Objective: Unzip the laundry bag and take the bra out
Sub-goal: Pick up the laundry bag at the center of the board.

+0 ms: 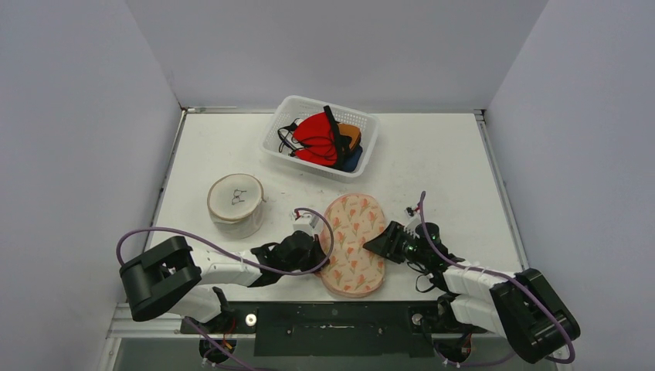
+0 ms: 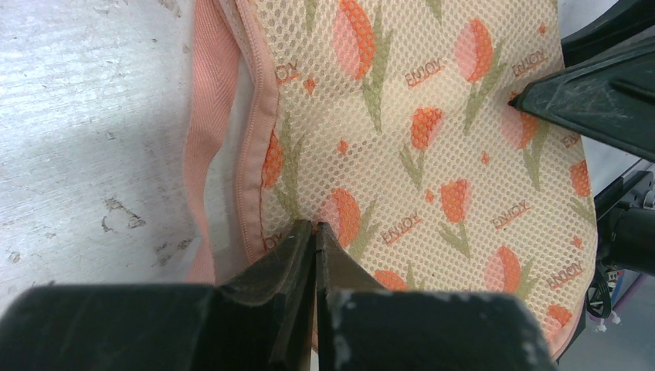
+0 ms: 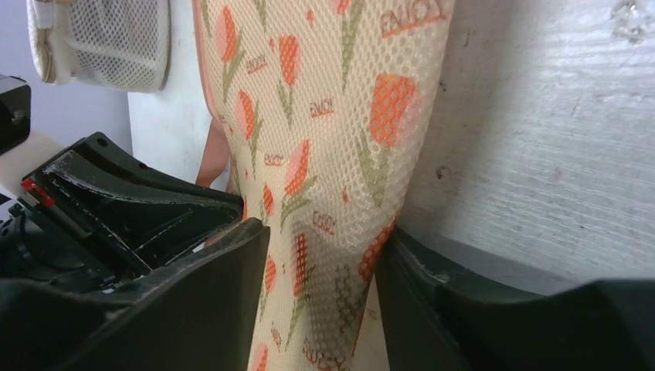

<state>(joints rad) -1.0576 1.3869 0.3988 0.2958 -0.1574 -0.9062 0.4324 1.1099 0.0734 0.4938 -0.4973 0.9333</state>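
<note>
1. Workpiece location. The laundry bag [image 1: 354, 239], a flat oval of cream mesh printed with orange tulips, lies on the white tabletop [image 1: 456, 170] at the 6 o'clock side, close to the near edge and between the two arms. Its long axis runs roughly from 12 to 6 o'clock. A pink seam [image 2: 249, 185] borders its 9 o'clock edge. The contents cannot be made out through the mesh, and no zipper pull can be identified in any view.

2. Left end effector [image 1: 317, 249]. It is positioned at the bag's 9 o'clock edge. The jaws are fully closed, tip against tip, and the tips meet on the mesh just inside the pink seam, pinching the bag there.

3. Right end effector [image 1: 373, 244]. It is positioned at the bag's 3 o'clock edge, facing the left unit across the bag. The jaws stand about half open and straddle the bag's edge. In the wrist view the mesh fills the gap and touches the inner faces of both fingers [image 3: 471, 294].

4. Other items. A white lattice basket [image 1: 368, 145] holding red and dark garments [image 1: 315, 131] sits at 12 o'clock, just beyond the bag's far end. A round cream mesh pouch [image 1: 235, 202] stands at 10 o'clock from the bag, near the left arm.
</note>
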